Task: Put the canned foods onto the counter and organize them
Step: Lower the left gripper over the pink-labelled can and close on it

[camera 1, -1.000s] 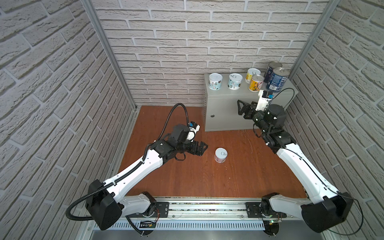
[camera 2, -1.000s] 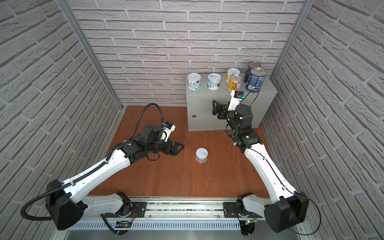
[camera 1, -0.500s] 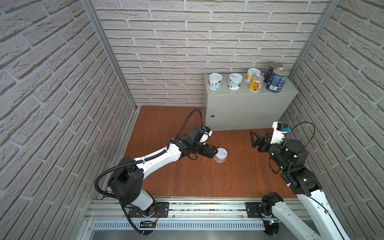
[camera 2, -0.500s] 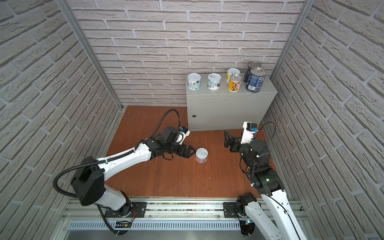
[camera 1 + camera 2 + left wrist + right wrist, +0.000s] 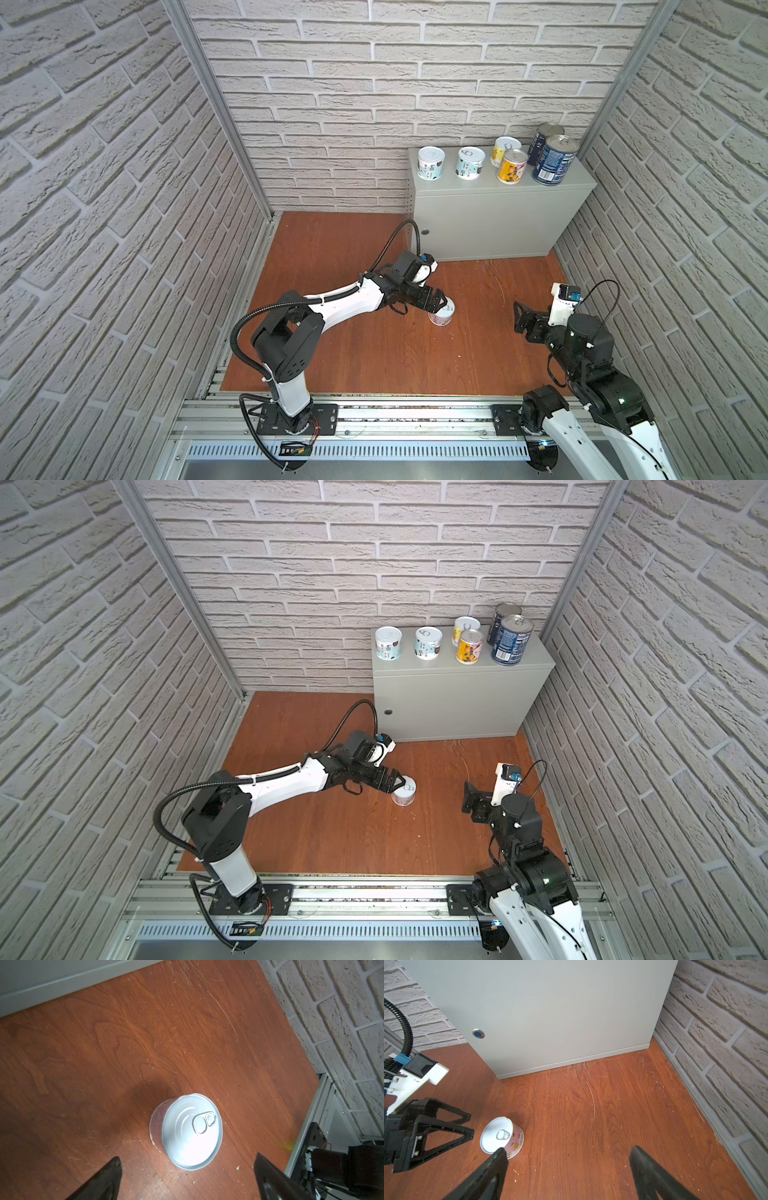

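Pink-sided and short, one can [image 5: 187, 1132] stands on the wooden floor [image 5: 353, 353], just in front of the left gripper [image 5: 471, 1125], whose jaws are spread wide and hold nothing. The right gripper [image 5: 519, 316] is open and empty too, well apart from that can. Six other cans [image 5: 469, 163] stand on the grey counter [image 5: 490, 220].

ahead of the matt black left hand [image 5: 471, 1125] we see the can [image 5: 192, 1132], its metal lid shiny, on a scuffed wooden floor [image 5: 104, 1043].

Six tins [image 5: 431, 163] atop counter [image 5: 490, 224], pink tin [image 5: 445, 317] on floor [image 5: 353, 249]
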`<move>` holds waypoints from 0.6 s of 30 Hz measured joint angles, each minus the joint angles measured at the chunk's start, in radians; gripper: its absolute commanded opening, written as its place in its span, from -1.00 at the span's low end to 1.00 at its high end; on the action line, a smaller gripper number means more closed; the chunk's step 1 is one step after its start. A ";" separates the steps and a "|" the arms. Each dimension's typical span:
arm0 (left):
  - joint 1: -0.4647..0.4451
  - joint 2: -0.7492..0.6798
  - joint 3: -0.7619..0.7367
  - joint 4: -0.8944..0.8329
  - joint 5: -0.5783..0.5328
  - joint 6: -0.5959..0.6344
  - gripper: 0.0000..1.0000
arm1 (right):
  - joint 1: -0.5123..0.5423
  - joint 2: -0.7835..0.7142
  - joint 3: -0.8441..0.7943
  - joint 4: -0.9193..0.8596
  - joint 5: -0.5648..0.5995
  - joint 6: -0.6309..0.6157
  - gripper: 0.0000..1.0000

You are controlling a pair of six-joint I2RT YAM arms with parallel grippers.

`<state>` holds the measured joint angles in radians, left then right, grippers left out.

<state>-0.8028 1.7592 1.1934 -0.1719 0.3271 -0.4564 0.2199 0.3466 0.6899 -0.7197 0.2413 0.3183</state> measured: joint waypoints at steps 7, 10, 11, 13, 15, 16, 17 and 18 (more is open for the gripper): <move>-0.007 0.053 0.034 -0.016 -0.006 0.013 0.97 | 0.000 0.004 -0.007 -0.002 0.006 0.001 0.85; -0.010 0.059 0.045 -0.020 -0.007 0.016 0.97 | 0.000 0.024 -0.007 -0.002 -0.003 0.001 0.85; -0.011 0.062 0.049 -0.019 -0.007 0.016 0.97 | 0.000 0.030 -0.007 -0.002 -0.012 0.001 0.85; -0.014 0.069 0.055 -0.020 -0.006 0.016 0.97 | 0.000 0.039 -0.007 -0.002 -0.039 0.001 0.85; -0.018 0.082 0.065 -0.023 -0.003 0.016 0.97 | 0.000 0.042 -0.007 0.000 -0.070 0.001 0.85; -0.020 0.090 0.072 -0.025 -0.003 0.016 0.97 | 0.000 0.042 -0.007 0.002 -0.088 0.001 0.85; -0.022 0.099 0.080 -0.032 -0.002 0.016 0.97 | 0.000 0.042 -0.007 0.005 -0.101 0.001 0.85; -0.024 0.108 0.087 -0.037 0.001 0.016 0.97 | 0.000 0.042 -0.006 0.007 -0.112 0.001 0.85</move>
<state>-0.8265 1.8668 1.2808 -0.2085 0.3279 -0.4400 0.2199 0.3889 0.6834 -0.7124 0.1295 0.3195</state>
